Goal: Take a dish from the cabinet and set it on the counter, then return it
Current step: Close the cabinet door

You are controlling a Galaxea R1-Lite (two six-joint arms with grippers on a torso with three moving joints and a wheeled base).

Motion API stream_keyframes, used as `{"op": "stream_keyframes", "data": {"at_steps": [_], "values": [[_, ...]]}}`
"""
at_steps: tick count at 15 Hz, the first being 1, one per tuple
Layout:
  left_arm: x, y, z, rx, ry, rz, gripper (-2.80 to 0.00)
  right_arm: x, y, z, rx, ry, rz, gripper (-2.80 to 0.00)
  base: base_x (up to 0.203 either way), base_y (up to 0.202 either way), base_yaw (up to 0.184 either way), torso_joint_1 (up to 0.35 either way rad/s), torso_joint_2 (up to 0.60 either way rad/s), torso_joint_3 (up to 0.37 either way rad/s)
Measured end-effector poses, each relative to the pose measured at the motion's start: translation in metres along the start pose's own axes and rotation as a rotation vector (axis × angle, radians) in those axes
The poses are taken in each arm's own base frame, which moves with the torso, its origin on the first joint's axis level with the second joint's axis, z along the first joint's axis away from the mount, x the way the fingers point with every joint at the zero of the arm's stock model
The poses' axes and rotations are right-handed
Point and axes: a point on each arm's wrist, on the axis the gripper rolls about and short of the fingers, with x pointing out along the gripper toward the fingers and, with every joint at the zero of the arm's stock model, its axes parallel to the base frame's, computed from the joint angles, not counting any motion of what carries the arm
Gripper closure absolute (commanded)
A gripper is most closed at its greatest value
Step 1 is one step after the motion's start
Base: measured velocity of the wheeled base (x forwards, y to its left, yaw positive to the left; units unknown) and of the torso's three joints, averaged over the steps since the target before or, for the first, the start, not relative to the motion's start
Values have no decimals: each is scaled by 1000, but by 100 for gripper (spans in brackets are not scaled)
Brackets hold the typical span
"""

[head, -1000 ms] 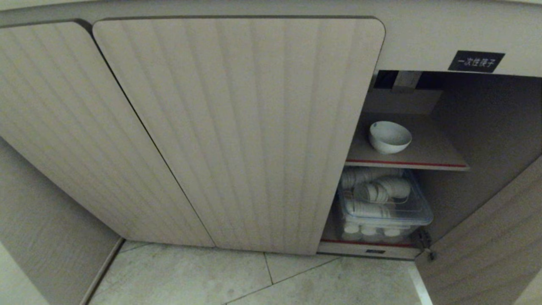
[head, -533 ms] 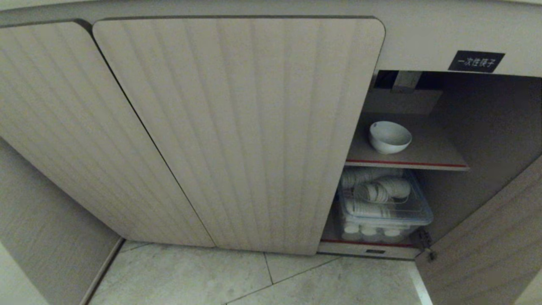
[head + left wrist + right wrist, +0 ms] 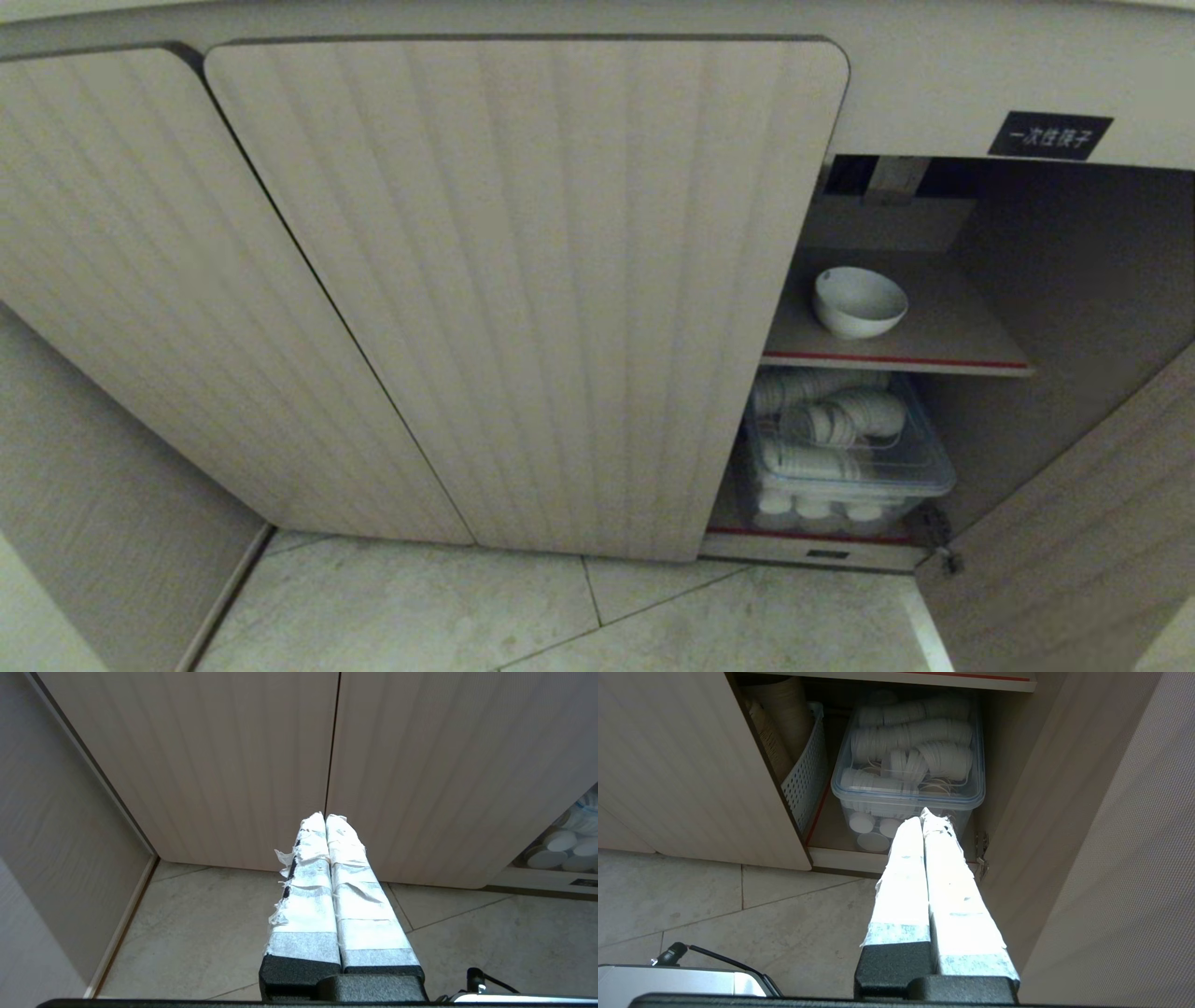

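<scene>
The right gripper [image 3: 924, 814] had its two taped fingers [image 3: 903, 877] pressed together along their whole length, with nothing between them. It pointed at the lower compartment of the cabinet [image 3: 523, 280], toward the clear plastic box [image 3: 908, 798] filled with ribbed white cups [image 3: 915, 742], but it touched neither of them. Beside this box stood a white perforated basket [image 3: 808, 770]. The left gripper [image 3: 325, 816] was also closed tight and empty, its torn tape wrapping visible on the fingers [image 3: 303, 896], and it faced the closed fluted doors [image 3: 224, 765] above the tiled floor [image 3: 210, 933], well apart from the opening.

The dish [image 3: 859, 301] stood upright on the red-edged shelf [image 3: 896, 359] in the open right part of the cabinet, above the box and below the black label [image 3: 1049, 135]. The open door [image 3: 1074, 541] hung at the right side. The counter was not visible in any view.

The dish looked like glazed ceramic, so I judge it stiff, quite slippery and breakable, and probably not heavy. The best place to hold it seemed the rim, one finger inside and one outside the wall. How thick the wall was I could not tell well in the dim cabinet. For this grasp the closed fingers must first spread apart, and the grip must be firm but not hard.
</scene>
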Motion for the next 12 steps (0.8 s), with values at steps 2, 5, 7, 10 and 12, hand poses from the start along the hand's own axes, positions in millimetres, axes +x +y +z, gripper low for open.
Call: {"op": "stream_keyframes", "data": {"at_steps": [2,5,7,10,12], "values": [[0,0,0,0,0,0,0,0,0,0,0,0,0,0,0,0,0,0,0,0],[0,0,0,0,-1,0,0,0,0,0,0,0,0,0,0,0,0,0,0,0],[0,0,0,0,-1,0,0,0,0,0,0,0,0,0,-110,0,1,8,-2,3],[0,0,0,0,0,1,0,0,0,0,0,1,0,0,-192,0,0,0,5,4],[0,0,0,0,0,0,0,0,0,0,0,1,-1,0,-194,0,0,4,-1,2]]}}
